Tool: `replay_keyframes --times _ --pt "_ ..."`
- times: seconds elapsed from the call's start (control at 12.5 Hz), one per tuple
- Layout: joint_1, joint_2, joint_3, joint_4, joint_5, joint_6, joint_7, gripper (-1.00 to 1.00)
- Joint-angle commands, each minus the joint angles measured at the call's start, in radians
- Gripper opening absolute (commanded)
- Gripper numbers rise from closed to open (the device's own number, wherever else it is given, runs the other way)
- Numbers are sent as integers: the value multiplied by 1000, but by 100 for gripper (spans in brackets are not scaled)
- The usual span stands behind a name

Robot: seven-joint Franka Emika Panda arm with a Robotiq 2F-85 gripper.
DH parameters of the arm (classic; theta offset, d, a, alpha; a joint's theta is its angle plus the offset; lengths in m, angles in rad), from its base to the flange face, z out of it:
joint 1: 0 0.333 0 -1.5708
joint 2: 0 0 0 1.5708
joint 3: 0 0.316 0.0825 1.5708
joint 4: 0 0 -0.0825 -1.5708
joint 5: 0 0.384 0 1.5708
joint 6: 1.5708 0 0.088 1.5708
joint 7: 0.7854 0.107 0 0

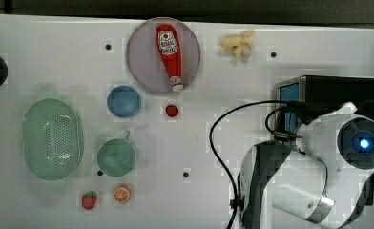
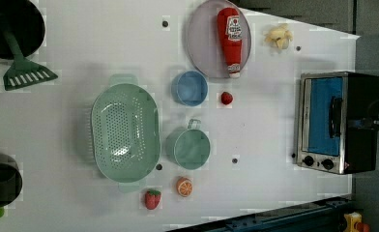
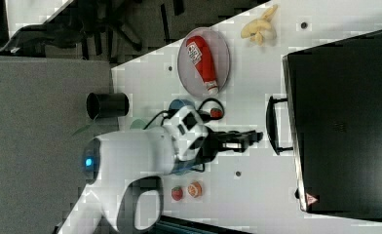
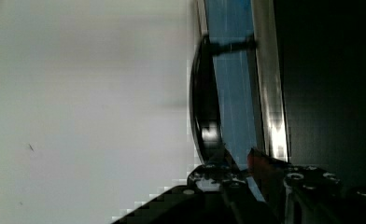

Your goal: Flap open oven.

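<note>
Oven: the boxy toaster oven [image 2: 336, 122] with black top, silver metal frame and blue-tinted glass door stands at the left view's right edge of the white worktop [image 2: 255, 140]; the door looks closed against the frame.
Handle: the black bar handle [image 3: 273, 125] stands out from the door on two short posts, so there is a gap behind it.
End effector: the black end effector [image 3: 247, 139] is at the handle in the right view; its jaws are only a little open and hold the bar.
Wrist view: the handle [image 4: 204, 107] curves close in front of the blue glass, and one fingertip [image 4: 263, 165] is near the silver frame.
Risk, missing the bar: I judge the narrow opening may not pass around the bar, so the fingertips can strike it instead of hooking it.
Risk, pushing the oven: if the end effector presses on the glass or the frame, the whole oven can slide on the worktop.
Risk, slipping off: a pull that does not follow the door's arc may let the bar escape, and the door falls shut.
Risk, cable: the black cable [image 1: 221, 143] loops near the arm and could catch.
</note>
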Motion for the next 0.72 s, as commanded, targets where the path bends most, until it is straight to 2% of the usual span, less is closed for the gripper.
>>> replay_keyframes --times 0.08,0.72 --pt "-4 44 -27 -3 1 69 -112 -65" --pt "-3 157 -19 -47 2 265 -112 -65"
